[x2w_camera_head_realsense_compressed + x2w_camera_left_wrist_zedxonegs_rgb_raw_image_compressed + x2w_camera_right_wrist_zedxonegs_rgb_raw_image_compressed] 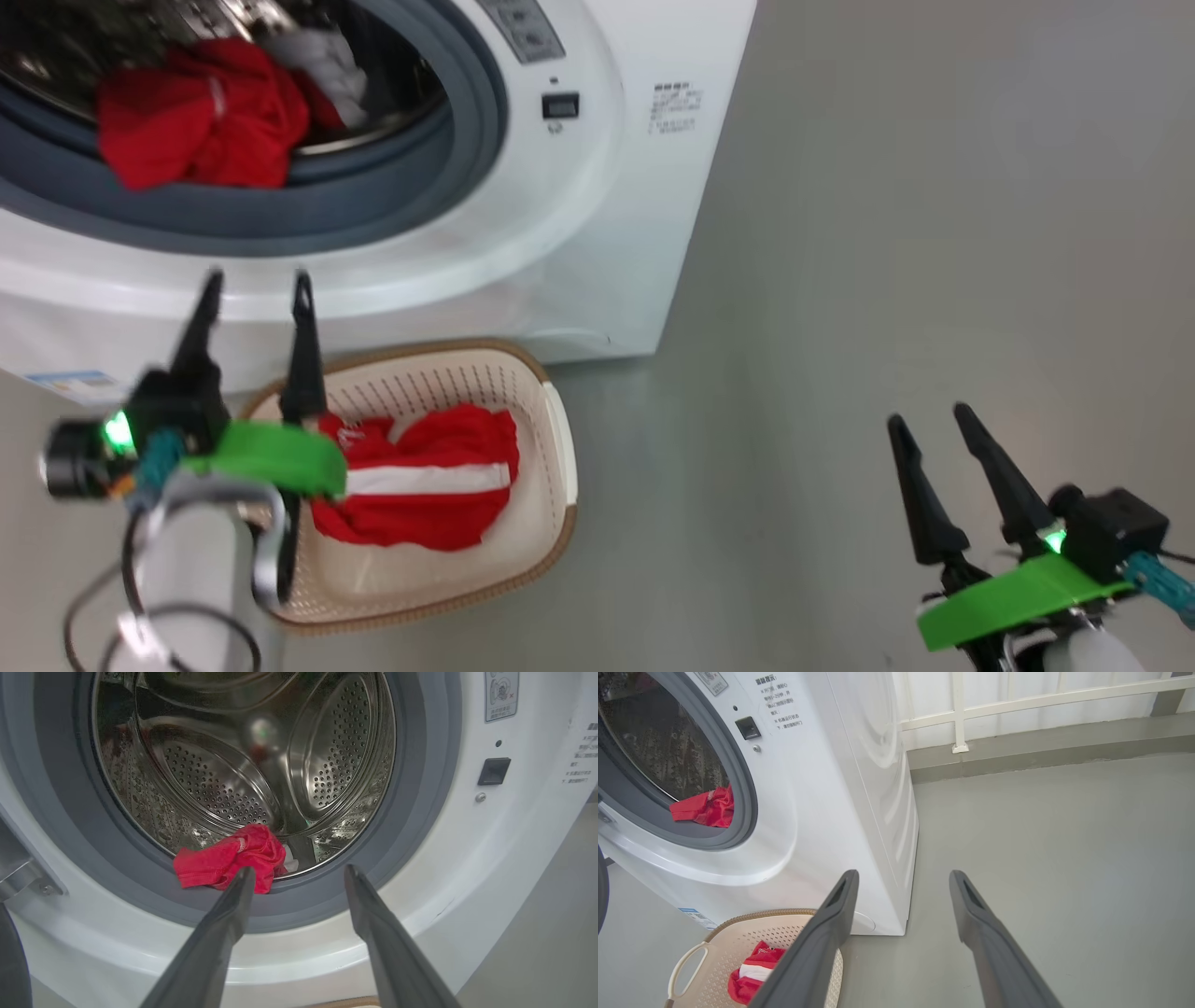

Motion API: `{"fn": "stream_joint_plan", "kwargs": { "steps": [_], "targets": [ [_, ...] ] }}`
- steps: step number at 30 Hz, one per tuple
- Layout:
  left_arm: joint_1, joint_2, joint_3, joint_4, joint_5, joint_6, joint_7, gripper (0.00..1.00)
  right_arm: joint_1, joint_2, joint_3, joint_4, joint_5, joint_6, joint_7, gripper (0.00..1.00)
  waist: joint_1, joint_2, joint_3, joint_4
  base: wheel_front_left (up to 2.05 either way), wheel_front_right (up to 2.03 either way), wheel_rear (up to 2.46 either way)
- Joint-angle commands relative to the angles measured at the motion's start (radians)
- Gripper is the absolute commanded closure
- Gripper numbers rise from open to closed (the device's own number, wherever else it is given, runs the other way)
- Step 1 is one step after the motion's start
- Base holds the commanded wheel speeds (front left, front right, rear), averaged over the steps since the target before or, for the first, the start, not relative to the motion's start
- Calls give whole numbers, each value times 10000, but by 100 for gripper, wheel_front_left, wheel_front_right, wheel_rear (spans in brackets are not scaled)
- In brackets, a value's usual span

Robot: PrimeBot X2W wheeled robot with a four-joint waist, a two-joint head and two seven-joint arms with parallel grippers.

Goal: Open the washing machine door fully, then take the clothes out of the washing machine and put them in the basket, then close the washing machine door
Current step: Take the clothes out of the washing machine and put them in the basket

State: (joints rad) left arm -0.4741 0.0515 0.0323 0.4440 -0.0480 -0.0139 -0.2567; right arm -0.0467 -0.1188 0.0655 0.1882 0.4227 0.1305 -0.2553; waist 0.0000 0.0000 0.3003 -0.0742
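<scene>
The white washing machine [607, 243] stands with its round opening uncovered; its door is mostly out of view. Red clothes [201, 117] lie at the drum's front lip on the grey gasket [420, 812], also seen as red clothes [233, 861] and red clothes [705, 808]. Another red garment with a white stripe [420, 481] lies in the cream basket [551, 439] on the floor before the machine, basket [714, 952]. My left gripper [257, 280] is open above the basket, fingers pointing at the opening, empty [299, 872]. My right gripper [929, 415] is open and empty over bare floor [903, 877].
Grey floor [887, 233] spreads to the right of the machine. A white railing and low kerb [1017, 742] run along the back. A dark curved edge [11, 961] shows at the far left of the left wrist view.
</scene>
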Motion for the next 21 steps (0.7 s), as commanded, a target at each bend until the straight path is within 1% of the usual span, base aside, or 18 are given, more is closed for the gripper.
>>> {"fn": "stream_joint_plan", "kwargs": {
  "steps": [1, 2, 4, 9, 18, 21],
  "targets": [
    [-769, 421, 347, 133, 226, 174, -51, 0, -399, -42, 377, -279, 79, 2, -65, 0, 0, 0, 1011, -402, 0, 0, 0],
    [-769, 421, 347, 133, 226, 174, -51, 0, -399, -42, 377, -279, 79, 2, -65, 0, 0, 0, 1011, -402, 0, 0, 0],
    [-1285, 578, 356, 472, 339, 275, -51, 0, -565, -18, 442, -288, 118, 2, -65, 0, 0, 0, 1253, -522, 0, 0, 0],
    [-2770, 1079, 317, 1682, 623, 548, -51, 0, -950, 12, 566, -317, 216, 2, -65, 0, 0, 0, 1838, -845, 0, 0, 0],
    [-5173, 1770, 65, 3637, 1063, 1240, -51, 0, -1431, 79, 774, -368, 325, 2, -65, 0, 0, 0, 2699, -1366, 0, 0, 0],
    [-5898, 2003, -1, 4207, 1136, 1411, -51, 0, -1571, 136, 831, -407, 361, 2, -65, 0, 0, 0, 2977, -1537, 0, 0, 0]
  ]
}}
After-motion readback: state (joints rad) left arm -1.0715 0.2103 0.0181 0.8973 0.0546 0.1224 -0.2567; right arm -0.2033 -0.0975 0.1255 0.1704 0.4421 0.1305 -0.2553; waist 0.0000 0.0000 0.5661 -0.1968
